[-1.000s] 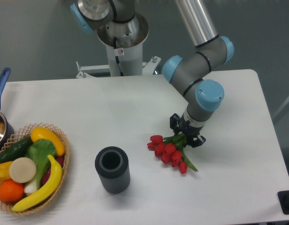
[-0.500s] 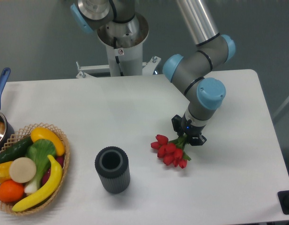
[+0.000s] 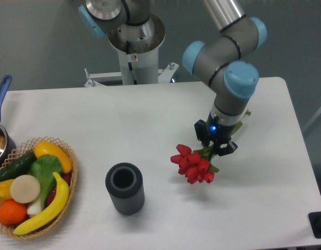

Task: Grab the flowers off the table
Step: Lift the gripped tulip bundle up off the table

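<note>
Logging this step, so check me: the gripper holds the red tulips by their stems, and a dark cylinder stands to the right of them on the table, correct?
Not quite. In the camera view the cylinder stands to the left of the tulips, not the right. The gripper does hold them by their stems, above the table.

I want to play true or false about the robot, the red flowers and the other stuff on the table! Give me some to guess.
1. The gripper holds the flowers by their green stems. True.
2. The flowers are yellow. False: the blooms are red.
3. A dark ribbed cup stands upright on the table, left of the flowers. True.
4. The basket sits at the right edge of the table. False: it is at the left edge, filled with fruit and vegetables.
5. The flowers are inside the cup. False: they hang from the gripper, apart from the cup.
</note>
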